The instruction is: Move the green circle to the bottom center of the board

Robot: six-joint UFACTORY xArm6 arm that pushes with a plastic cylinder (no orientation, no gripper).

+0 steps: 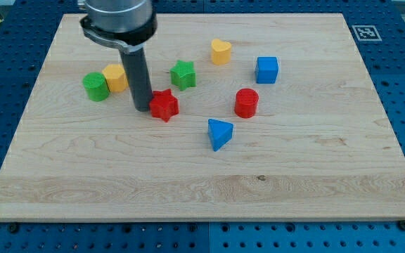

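The green circle [96,86], a short green cylinder, stands at the board's left side, touching a yellow block [116,77] on its right. My tip [143,107] rests on the board to the right of the green circle, about a block's width away. It sits right against the left side of the red star [164,105]. The dark rod rises from there to the arm's housing at the view's top.
A green star [183,74] lies above right of the red star. A yellow heart [221,51], a blue cube [266,69], a red cylinder [246,102] and a blue triangle [219,133] lie further right on the wooden board [202,190].
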